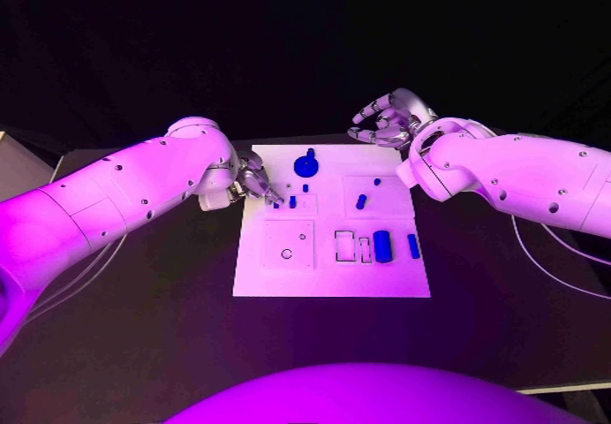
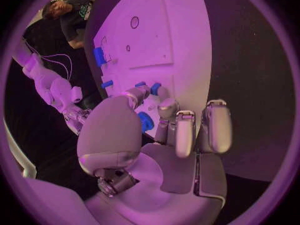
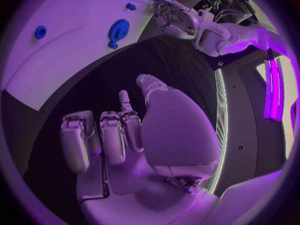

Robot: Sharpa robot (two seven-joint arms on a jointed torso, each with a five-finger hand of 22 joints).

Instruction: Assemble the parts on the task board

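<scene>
The white task board (image 1: 331,278) lies mid-table. My left hand (image 1: 251,184) reaches over the board's left edge, and its thumb and a finger hover just over a small blue peg (image 2: 156,88) there. Beside it are two more small blue pegs (image 1: 291,201) (image 1: 305,187). A round blue knob part (image 1: 305,164) sits near the far edge. A short blue piece (image 1: 362,201) lies in the right square. A blue cylinder (image 1: 382,246) and a thin blue bar (image 1: 414,246) lie at the near right beside two empty slots (image 1: 345,246). My right hand (image 1: 388,119) hovers beyond the far right corner, fingers loosely bent and holding nothing.
A square recess with a small ring (image 1: 288,243) marks the board's near left. Black table (image 1: 153,309) surrounds the board. My right forearm (image 1: 509,177) hangs over the table just right of the board. A pale box edge (image 1: 19,163) stands at the far left.
</scene>
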